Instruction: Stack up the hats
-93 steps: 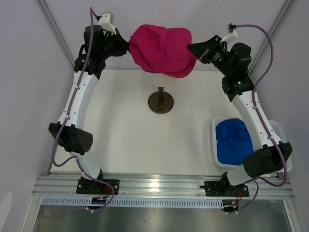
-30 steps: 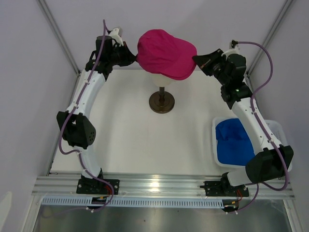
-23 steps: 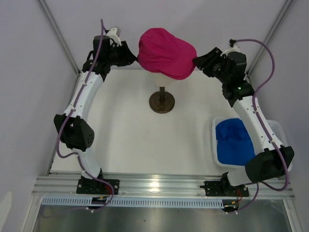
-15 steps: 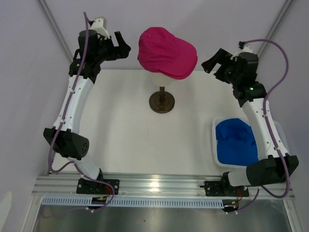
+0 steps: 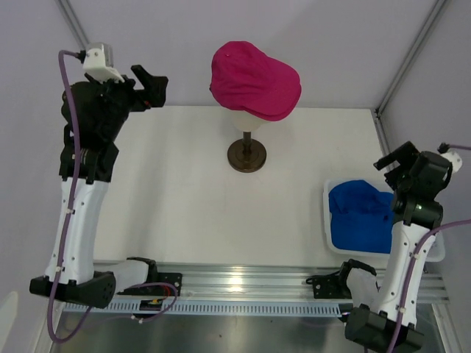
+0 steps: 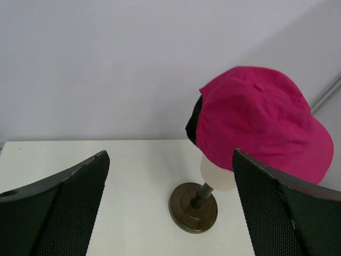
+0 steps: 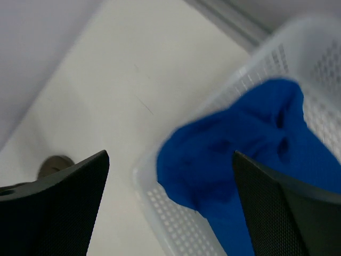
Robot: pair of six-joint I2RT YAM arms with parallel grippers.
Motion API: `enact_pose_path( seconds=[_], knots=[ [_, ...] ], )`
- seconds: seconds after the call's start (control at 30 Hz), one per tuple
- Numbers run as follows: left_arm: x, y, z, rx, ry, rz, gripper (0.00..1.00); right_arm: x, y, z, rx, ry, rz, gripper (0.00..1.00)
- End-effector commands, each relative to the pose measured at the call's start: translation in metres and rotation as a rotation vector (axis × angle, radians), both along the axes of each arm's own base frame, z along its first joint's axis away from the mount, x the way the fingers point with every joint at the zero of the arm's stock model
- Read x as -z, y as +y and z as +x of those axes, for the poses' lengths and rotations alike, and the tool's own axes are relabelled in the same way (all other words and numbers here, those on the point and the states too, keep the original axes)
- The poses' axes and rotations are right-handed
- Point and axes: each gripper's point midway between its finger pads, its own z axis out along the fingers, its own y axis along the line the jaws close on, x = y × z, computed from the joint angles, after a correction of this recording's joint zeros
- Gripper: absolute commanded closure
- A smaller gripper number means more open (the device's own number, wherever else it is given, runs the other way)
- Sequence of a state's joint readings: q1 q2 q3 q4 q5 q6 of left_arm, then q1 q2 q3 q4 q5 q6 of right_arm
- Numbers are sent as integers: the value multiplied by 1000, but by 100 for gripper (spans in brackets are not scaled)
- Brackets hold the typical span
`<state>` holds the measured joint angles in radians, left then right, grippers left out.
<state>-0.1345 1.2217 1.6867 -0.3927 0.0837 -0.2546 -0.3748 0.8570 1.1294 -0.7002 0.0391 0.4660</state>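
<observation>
L pincer [image 5: 153, 87] released, pink hat [image 5: 254, 79] well right; R pincer [image 5: 393, 163] released, near blue hat [image 5: 360, 217].

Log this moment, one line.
pink hat: on mannequin head | blue hat: in basket | left gripper: open | right gripper: open, near basket

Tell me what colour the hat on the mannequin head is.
The hat is magenta-pink, clearest in the left wrist view.

Bright, even light, soft shadows. Glare streaks the metal rail [image 5: 235, 278] along the near edge of the counter [image 5: 184, 213]. The right wrist view blurs the blue hat [image 7: 240, 160] and basket [image 7: 266, 58].
</observation>
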Motion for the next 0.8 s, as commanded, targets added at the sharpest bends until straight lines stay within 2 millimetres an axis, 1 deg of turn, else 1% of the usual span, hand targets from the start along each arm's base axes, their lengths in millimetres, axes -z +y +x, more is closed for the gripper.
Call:
enact_pose_path(
  seconds=[0.0, 0.03, 0.07, 0.1, 0.13, 0.17, 0.2, 0.23, 0.27, 0.3, 0.37, 0.4, 0.43, 0.47, 0.53, 0.57, 0.6, 0.63, 0.67, 0.73, 0.77],
  knots=[
    [30, -14, 0, 70, 30, -42, 0, 94, 4, -14, 52, 193, 232, 0],
    [33, -16, -1, 72, 29, -68, 0, 104, 5, -13, 64, 193, 267, 0],
    [32, -16, -3, 72, 23, -81, 1, 111, 7, -13, 61, 191, 285, 0],
    [33, -14, -8, 64, 23, -94, 0, 127, 9, -16, 61, 209, 304, 0],
    [32, -16, -12, 74, 21, -109, 1, 128, 9, -12, 53, 189, 299, 1],
    [37, -18, -14, 88, 30, -110, 1, 131, 8, -12, 56, 189, 299, 0],
    [38, -20, -21, 99, 34, -115, 1, 136, 9, -14, 56, 195, 296, 1],
    [41, -21, -24, 104, 44, -128, 1, 137, 7, -12, 52, 188, 285, 0],
    [40, -23, -25, 110, 30, -138, 1, 140, 4, -12, 63, 195, 278, 0],
    [52, -26, -26, 123, 55, -147, 1, 146, 4, -12, 62, 214, 277, 0],
    [61, -35, -31, 159, 101, -157, 4, 162, 9, -11, 50, 243, 283, 1],
    [77, -38, -35, 169, 163, -148, 4, 169, 13, -11, 42, 255, 300, 0],
    [82, -40, -41, 177, 174, -127, 4, 177, 16, -10, 36, 267, 314, 0],
    [96, -46, -46, 194, 205, -112, 4, 190, 24, -13, 20, 292, 338, 0],
    [111, -46, -59, 194, 225, -104, 4, 197, 31, -12, 4, 302, 365, 0],
    [115, -49, -64, 209, 229, -105, 5, 199, 35, -12, -6, 311, 365, 1],
    [126, -50, -67, 214, 250, -105, 5, 198, 37, -10, -13, 312, 360, 1],
    [137, -52, -70, 224, 273, -105, 5, 200, 35, -12, 1, 326, 348, 3],
    [141, -55, -76, 248, 286, -104, 5, 198, 36, -12, 3, 332, 335, 4],
    [151, -58, -80, 257, 321, -98, 6, 202, 32, -17, 43, 353, 322, 4],
    [156, -63, -82, 274, 335, -94, 6, 201, 33, -17, 44, 347, 323, 5]
  ],
)
